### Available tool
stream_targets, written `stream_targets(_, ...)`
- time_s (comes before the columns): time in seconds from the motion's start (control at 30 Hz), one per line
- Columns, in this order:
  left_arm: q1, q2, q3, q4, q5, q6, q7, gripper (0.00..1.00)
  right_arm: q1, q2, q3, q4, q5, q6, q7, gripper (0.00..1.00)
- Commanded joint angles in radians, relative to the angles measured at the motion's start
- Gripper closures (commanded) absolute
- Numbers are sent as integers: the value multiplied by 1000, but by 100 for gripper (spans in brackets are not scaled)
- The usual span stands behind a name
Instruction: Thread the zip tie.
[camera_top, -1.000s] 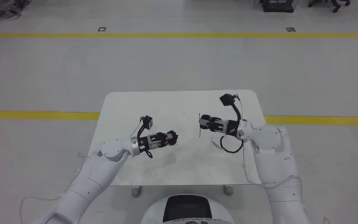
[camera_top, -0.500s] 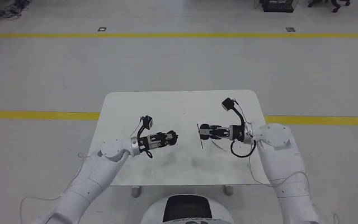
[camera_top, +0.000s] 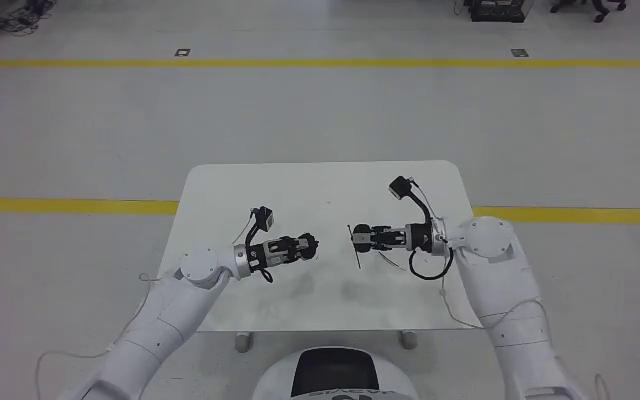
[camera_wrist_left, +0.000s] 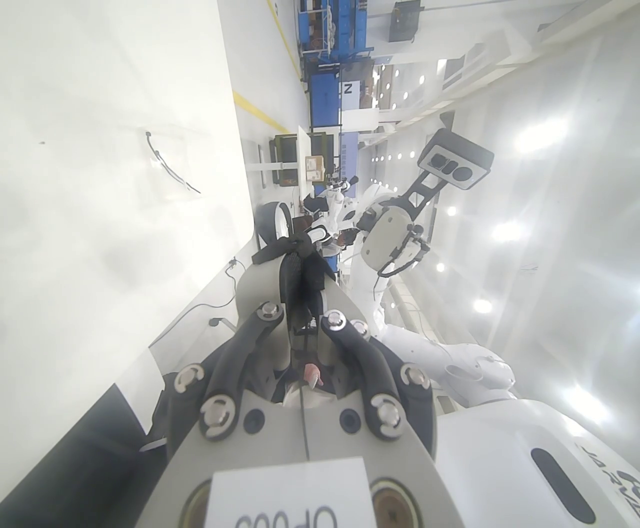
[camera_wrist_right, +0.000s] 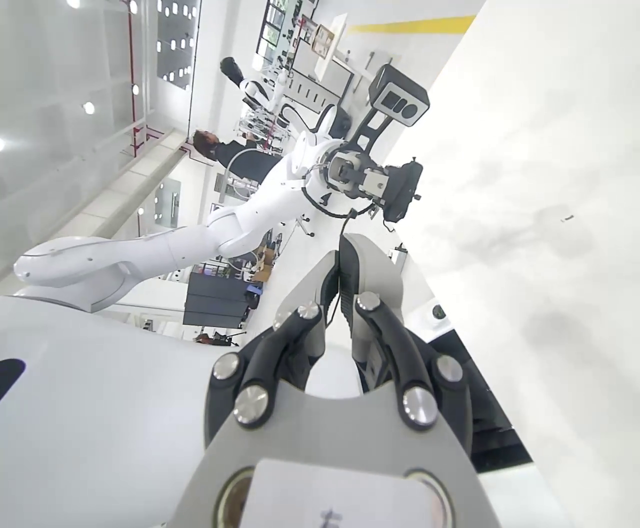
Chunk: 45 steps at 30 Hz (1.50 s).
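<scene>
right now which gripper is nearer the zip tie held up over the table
Right. The right gripper is shut on the zip tie; the left gripper sits apart from it, across a gap.

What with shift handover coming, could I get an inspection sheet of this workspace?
Surface: white table, rounded corners.
Job's things: zip tie held in the right end effector, both ends sticking out.
Clutter: thin dark strand lying on the table; possibly a spare tie, cannot tell.
End effectors: left end effector shut; right end effector shut on the zip tie; tips apart, facing each other.
Cables: black cable loop at the right wrist.
Surroundings: yellow floor lines.
</scene>
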Motion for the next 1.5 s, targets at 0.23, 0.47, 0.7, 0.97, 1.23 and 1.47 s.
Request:
stream_targets(0.23,52,12,-8,-115,71,129,130,100,-54,10,-57,-138,-125,0,-197,100)
stream_targets(0.47,151,46,-82,-304,159,292,232,100,-65,33,-134,-179,-285,0,-354,100)
stream_targets(0.7,242,66,-154,-437,150,375,315,100,-66,64,-192,-220,-413,0,-506,100)
stream_targets(0.97,242,66,-154,-437,150,375,315,100,-66,64,-192,-220,-413,0,-506,100)
stream_targets(1.23,272,63,-145,-483,164,485,448,100,-130,73,-203,-313,-717,16,-736,100)
stream_targets(1.47,318,67,-164,-568,112,625,488,100,-139,76,-236,-302,-789,0,-813,100)
